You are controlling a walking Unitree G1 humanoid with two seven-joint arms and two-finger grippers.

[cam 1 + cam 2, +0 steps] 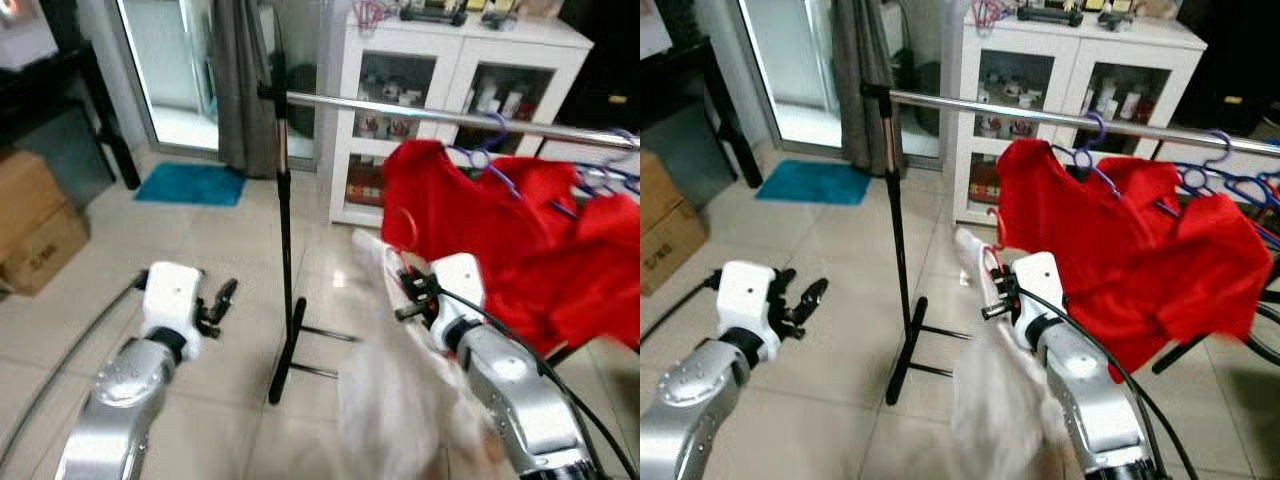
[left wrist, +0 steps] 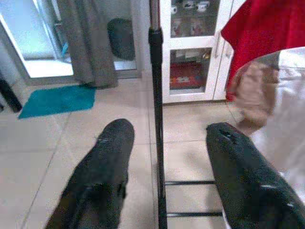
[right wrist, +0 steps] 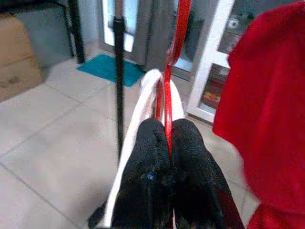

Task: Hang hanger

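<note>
My right gripper (image 3: 164, 129) is shut on a red hanger (image 3: 170, 71) that carries a white garment (image 1: 400, 400); its hook (image 1: 402, 228) rises in front of the red clothes. The silver rail (image 1: 400, 108) of the clothes rack runs across above it, on a black pole (image 1: 285, 260). Red garments (image 1: 500, 240) hang on purple hangers (image 1: 490, 150) along the rail's right half. My left gripper (image 1: 218, 305) is open and low on the left of the pole, holding nothing; the pole (image 2: 157, 124) stands between its fingers (image 2: 105, 162) in the left wrist view.
A white glass-door cabinet (image 1: 450, 90) stands behind the rack. A grey curtain (image 1: 245, 80) and a teal mat (image 1: 192, 184) lie by the glass door at the back left. Cardboard boxes (image 1: 35, 220) sit at the far left on the tiled floor. The rack's black foot (image 1: 290, 350) rests between my arms.
</note>
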